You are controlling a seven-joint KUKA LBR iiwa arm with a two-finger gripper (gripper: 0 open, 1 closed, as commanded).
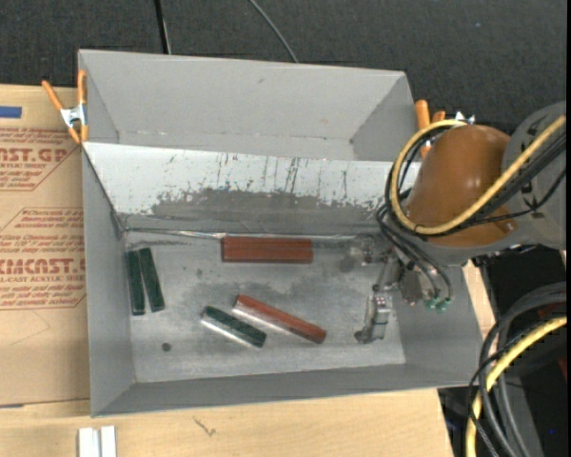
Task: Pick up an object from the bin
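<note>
Grey bin (219, 103), near to far: hand (369, 329) low at the near right over bare floor, open or clenched cannot be told; red stick (281, 319) apart from it toward the bin's middle, beside a dark green stick (233, 327); brown block (266, 249) beyond; likely risk: closing on nothing through misalignment.

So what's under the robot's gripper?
Bare grey bin floor shows around the gripper, near the bin's right wall. The nearest thing, a red stick, lies apart, toward the bin's middle. The spot directly beneath is covered.
</note>
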